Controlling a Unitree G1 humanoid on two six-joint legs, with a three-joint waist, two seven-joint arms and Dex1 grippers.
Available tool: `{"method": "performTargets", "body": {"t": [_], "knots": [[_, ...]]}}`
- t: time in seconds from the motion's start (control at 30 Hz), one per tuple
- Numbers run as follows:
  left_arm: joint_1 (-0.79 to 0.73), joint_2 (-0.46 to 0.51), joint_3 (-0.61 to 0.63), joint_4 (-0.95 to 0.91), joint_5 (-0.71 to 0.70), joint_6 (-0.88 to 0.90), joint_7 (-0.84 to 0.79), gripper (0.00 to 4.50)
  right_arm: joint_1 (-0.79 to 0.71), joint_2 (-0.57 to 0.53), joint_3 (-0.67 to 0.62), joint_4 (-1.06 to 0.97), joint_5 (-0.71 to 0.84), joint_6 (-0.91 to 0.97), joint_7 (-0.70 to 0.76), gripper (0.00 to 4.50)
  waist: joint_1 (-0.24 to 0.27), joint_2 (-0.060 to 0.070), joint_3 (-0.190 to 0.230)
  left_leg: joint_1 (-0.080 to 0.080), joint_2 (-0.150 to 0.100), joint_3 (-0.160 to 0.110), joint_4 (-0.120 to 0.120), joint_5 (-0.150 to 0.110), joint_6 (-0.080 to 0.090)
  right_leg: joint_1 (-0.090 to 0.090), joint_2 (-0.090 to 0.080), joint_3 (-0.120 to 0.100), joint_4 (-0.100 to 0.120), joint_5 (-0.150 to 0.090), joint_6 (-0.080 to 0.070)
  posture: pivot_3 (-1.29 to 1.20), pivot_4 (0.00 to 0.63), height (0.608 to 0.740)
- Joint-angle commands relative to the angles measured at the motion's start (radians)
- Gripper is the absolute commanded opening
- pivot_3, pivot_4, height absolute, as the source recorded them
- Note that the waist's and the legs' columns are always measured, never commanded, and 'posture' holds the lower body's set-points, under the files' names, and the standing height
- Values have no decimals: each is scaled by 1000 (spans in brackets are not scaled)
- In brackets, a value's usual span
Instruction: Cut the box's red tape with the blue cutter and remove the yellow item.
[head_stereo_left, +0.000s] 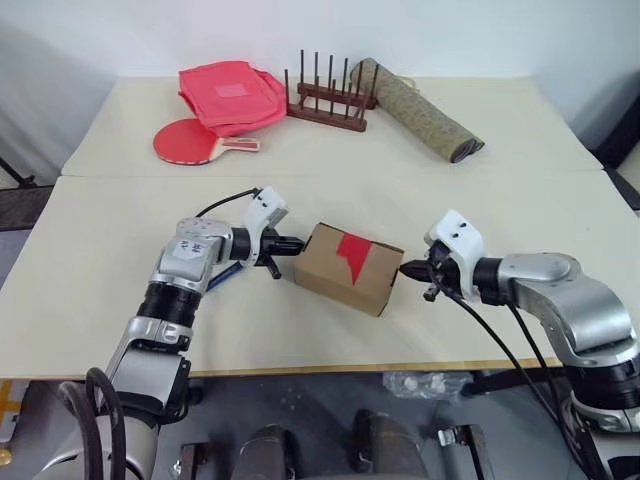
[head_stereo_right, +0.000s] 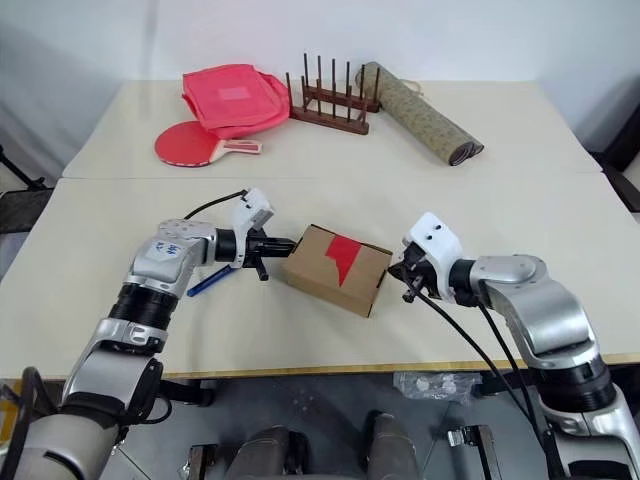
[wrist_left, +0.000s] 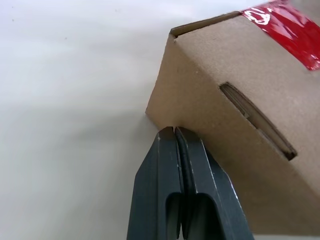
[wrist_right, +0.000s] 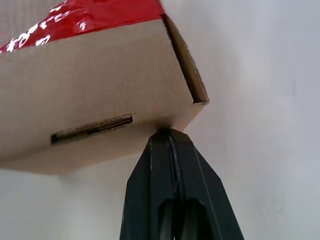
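Nearest the front edge of the table (head_stereo_left: 90, 300), the two grippers flank the box (head_stereo_left: 345, 268), one at each end. The left gripper (head_stereo_left: 295, 243) has its fingers pressed together with nothing between them, tips touching the carton's left end wall low down. The right gripper (head_stereo_left: 407, 270) is likewise clenched and empty, its tip against the lower edge of the right end. The box looks tipped, one long edge lifted, so it seems pinched and steadied between the two closed tips rather than grasped.

The red tape (head_stereo_left: 352, 250) runs uncut across the top seam and over the far edge. The blue cutter (head_stereo_right: 207, 281) lies on the table just under the left forearm, nearer the front edge than the box, untouched. The yellow item is presumably still inside.

I'd judge this the positioning step, before any cutting. Next, one hand must let go, open, and pick up the cutter while the other holds the carton still.

Along the far edge lie a red paddle (head_stereo_left: 190, 141), a red bag (head_stereo_left: 232, 95), a wooden peg rack (head_stereo_left: 327, 103) and a rolled mat (head_stereo_left: 420, 113).
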Motion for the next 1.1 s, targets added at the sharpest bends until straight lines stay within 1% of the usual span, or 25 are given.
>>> {"method": "performTargets", "body": {"t": [0.03, 0.13, 0.33, 0.47, 0.67, 0.8, 0.93, 1.1], "knots": [[-62, -103, -56, 83, -19, -108, -81, 52, 6, 20, 1, -119, 77, 31, 7, 0, 5, 0, 0, 0, 0, 0, 0, 0, 0, 0, 0, 0, 0, 0, 0, 0, 150, 740], [-116, -153, -51, 197, -7, -201, -95, 52, 36, 21, -30, -173, 87, 77, -22, 0, 11, 0, 0, 0, 0, 0, 1, 0, 1, 0, -1, 0, 0, 0, 0, 0, 150, 740], [-176, -214, -26, 335, 8, -318, -95, 52, 76, 12, -72, -227, 94, 120, -53, 0, 23, 0, 0, 0, 0, 0, 1, -1, 1, 0, -1, 0, -1, 0, 0, 0, 150, 740], [-237, -256, 2, 459, 28, -394, -66, 52, 73, -4, -93, -182, 59, 89, -81, 0, 27, 0, 0, -1, -1, -1, 1, -1, 2, 0, -1, -1, -1, 0, 0, 0, 150, 740], [-300, -293, 43, 610, 57, -482, 3, 52, 38, -22, -46, -60, -5, -22, -87, 0, 26, -1, 0, -2, -1, 0, 1, -2, 3, 0, -1, -1, -2, 1, 0, 0, 150, 740], [-302, -292, 45, 623, 64, -499, -27, 52, 27, -16, -61, -83, 22, -1, -73, 0, 21, -1, 0, -2, -1, 0, 0, -1, 3, -1, -1, -1, -2, 1, 0, 0, 150, 740], [-285, -271, 41, 601, 67, -499, -59, 52, 32, -21, -63, -116, 36, 11, -70, 0, 14, -1, 0, -3, -1, 0, 0, -1, 3, -1, 0, -2, -3, 1, 0, 0, 150, 740], [-260, -240, 47, 560, 66, -501, -60, 52, 11, -8, -68, -141, 43, 24, -91, 0, 3, -1, 0, -3, -1, -1, 0, -1, 3, -1, -1, -2, -3, 1, 0, 0, 150, 740]]}}
